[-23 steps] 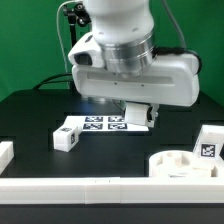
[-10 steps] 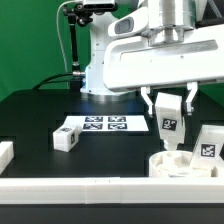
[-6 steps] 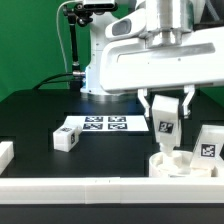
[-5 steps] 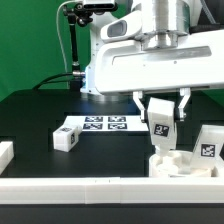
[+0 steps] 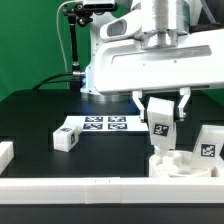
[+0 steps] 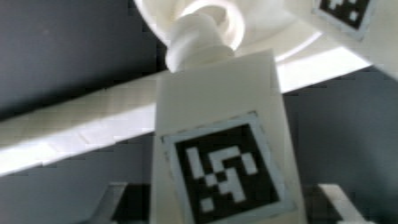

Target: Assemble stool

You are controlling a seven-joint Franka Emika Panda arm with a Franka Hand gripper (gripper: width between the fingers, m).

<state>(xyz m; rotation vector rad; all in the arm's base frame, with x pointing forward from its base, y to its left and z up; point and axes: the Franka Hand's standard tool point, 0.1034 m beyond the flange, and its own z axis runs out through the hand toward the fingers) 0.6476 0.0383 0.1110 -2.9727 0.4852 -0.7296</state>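
Note:
My gripper [image 5: 161, 108] is shut on a white stool leg [image 5: 161, 128] and holds it roughly upright, its square tag facing the camera. The leg's lower end hangs at the round white seat disc [image 5: 186, 166], which lies at the exterior view's right; contact is not clear. In the wrist view the tagged leg [image 6: 221, 140] fills the middle between both fingers [image 6: 118, 200], and its screw end points at the seat [image 6: 306, 48]. A second leg [image 5: 208, 146] stands in the seat. A third leg [image 5: 67, 138] lies on the table at the left.
The marker board [image 5: 100, 124] lies flat behind the loose leg. A long white border bar [image 5: 90, 189] runs along the table's front edge, and a short white block [image 5: 5, 153] sits at the left. The arm's base and a stand rise at the back.
The gripper lifted the leg from near the marker board and carried it right to the seat. Over the last second it shifted slightly left, still shut on the leg.

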